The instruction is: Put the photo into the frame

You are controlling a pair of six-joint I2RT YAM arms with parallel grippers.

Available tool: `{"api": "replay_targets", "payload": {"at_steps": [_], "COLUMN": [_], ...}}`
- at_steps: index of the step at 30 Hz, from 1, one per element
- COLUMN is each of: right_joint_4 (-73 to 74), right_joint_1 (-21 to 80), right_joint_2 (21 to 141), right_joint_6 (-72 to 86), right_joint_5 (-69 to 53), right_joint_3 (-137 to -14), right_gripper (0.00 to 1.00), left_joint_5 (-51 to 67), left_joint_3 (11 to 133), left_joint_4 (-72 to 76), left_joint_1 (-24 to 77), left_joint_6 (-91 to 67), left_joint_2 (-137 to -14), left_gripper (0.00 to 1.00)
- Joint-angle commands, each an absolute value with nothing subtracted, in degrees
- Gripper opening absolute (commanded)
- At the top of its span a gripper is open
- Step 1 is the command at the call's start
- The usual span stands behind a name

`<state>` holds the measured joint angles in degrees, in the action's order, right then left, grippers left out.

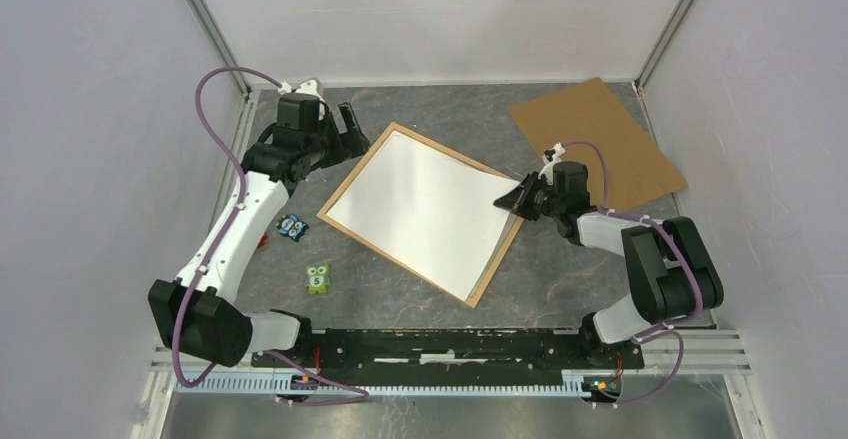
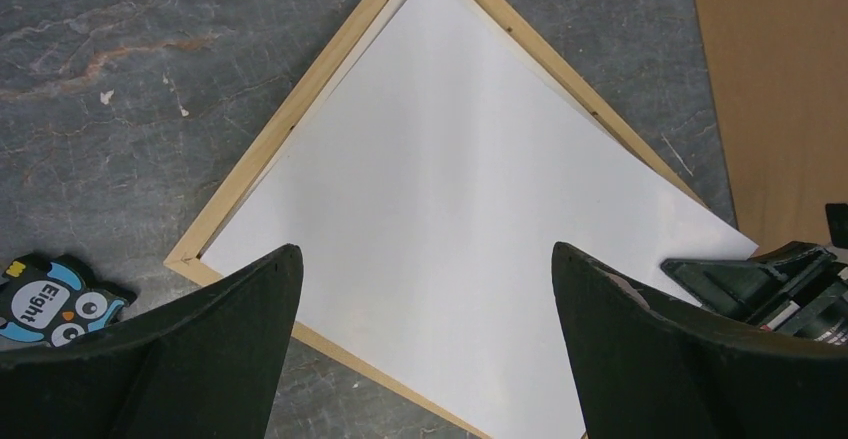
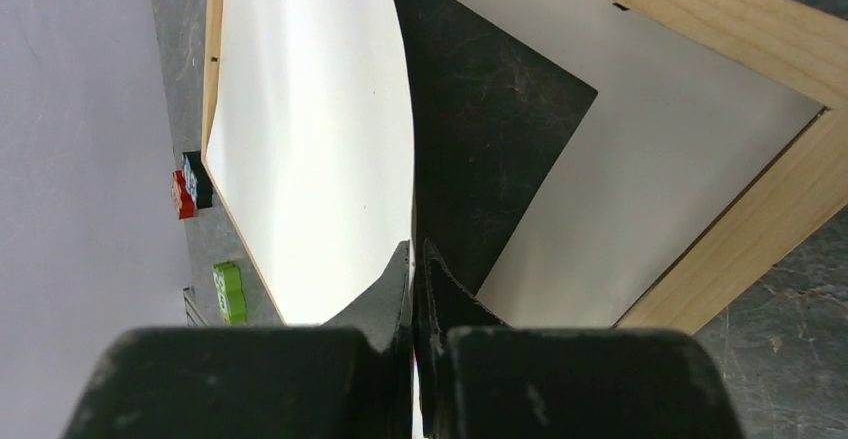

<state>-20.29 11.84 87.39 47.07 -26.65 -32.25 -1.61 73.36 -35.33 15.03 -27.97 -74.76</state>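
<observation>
Right wrist: the photo is pinched bowed in the right claw and could be creased if pushed into the frame.

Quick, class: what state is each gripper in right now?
Left gripper: open, holding nothing.
Right gripper: shut on the photo.

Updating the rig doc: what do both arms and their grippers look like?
The left arm and right arm have white link shells, black joint housings and a mauve cable looped along each. The left gripper and right gripper are black, each with two tapering wedge-shaped fingers, matte and grainy. No markings visible.
</observation>
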Motion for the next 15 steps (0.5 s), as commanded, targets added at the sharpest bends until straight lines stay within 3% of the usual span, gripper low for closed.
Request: {"api": "replay_targets", "payload": {"at_steps": [1, 15], "right_joint_4": [-23.9, -26.18], "right_joint_1": [11.6, 12.32], "right_joint_2": [87.57, 88.61], "right_joint_6": [45.71, 44.84], "right_joint_5": [-25.1, -24.26], "right_joint_3": [-34.09, -34.09], "right_gripper": [0.0, 0.0], "left_joint_5": [-2.06, -0.79], "left_joint_3": [71.86, 70.93], "left_joint_4": [-31.17, -30.76], "left_joint_1": [15.29, 15.29], "left_joint_6": [-25.3, -25.66], "left_joint_2": [-73.65, -73.79], "left_gripper": [1.0, 1.0]}}
